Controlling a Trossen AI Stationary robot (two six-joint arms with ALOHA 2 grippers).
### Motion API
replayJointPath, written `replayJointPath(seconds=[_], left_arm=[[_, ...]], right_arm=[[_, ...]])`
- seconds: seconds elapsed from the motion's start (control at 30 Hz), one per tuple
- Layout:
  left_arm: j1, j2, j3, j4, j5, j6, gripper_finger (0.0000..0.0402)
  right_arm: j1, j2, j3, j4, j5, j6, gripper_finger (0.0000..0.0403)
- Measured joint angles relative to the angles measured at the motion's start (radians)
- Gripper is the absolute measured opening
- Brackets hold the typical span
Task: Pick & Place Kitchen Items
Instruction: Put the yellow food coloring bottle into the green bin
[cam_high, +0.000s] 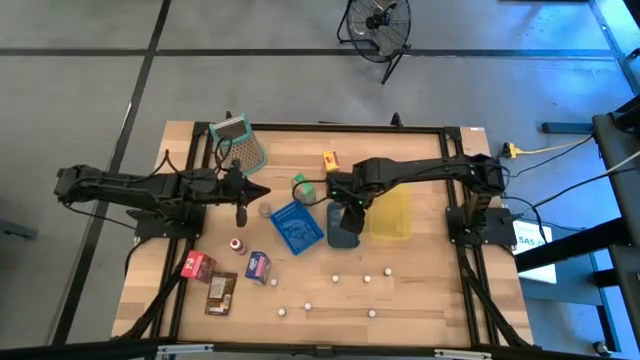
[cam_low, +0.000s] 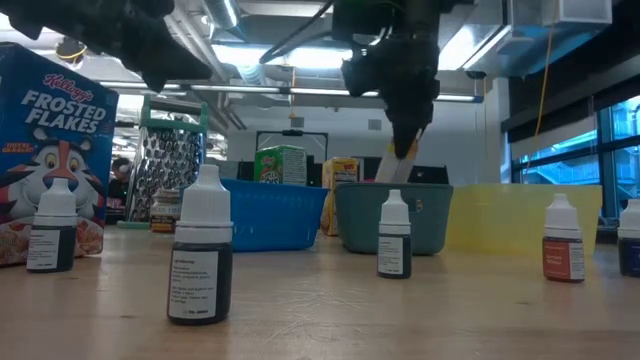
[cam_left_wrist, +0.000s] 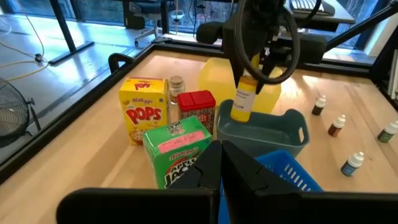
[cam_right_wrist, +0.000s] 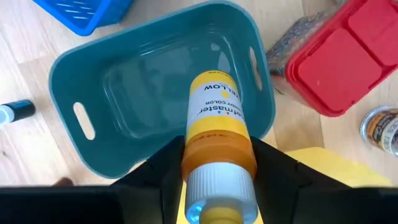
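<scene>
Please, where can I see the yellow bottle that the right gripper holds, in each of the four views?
High view: not visible; the right gripper hides it over the teal bin.
Low view: the yellow bottle hangs at centre, under the gripper, above the bin.
Left wrist view: upper centre, over the bin.
Right wrist view: centre, between the jaws.
Shared landmark: the teal bin.

Grey floor (cam_high: 90, 100), standing fan (cam_high: 378, 22), windows (cam_low: 560, 150)

On the wooden desk (cam_high: 400, 290) sit three bins: a blue basket (cam_high: 297, 227), a teal tub (cam_high: 343, 226) just beside it, and a yellow one (cam_high: 390, 215) close to the tub. A metal grater (cam_high: 240, 143) lies near the far edge (teal-trimmed), and a floor fan (cam_high: 378, 22) stands beyond.
</scene>
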Motion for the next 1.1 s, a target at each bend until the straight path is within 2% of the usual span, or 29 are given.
replayJointPath(seconds=[0.67,0.93,1.1], left_arm=[[0.000,0.041,0.001,0.000,0.015,-0.011,0.0004],[0.000,0.041,0.001,0.000,0.019,-0.011,0.0004],[0.000,0.041,0.001,-0.001,0.019,-0.012,0.0004]], right_arm=[[-0.020,0.081,0.000,-0.028,-0.002,0.000,0.0156],[-0.020,0.082,0.000,-0.076,-0.003,0.028,0.0156],[-0.023,0.082,0.000,-0.044,-0.003,0.027,0.0156]])
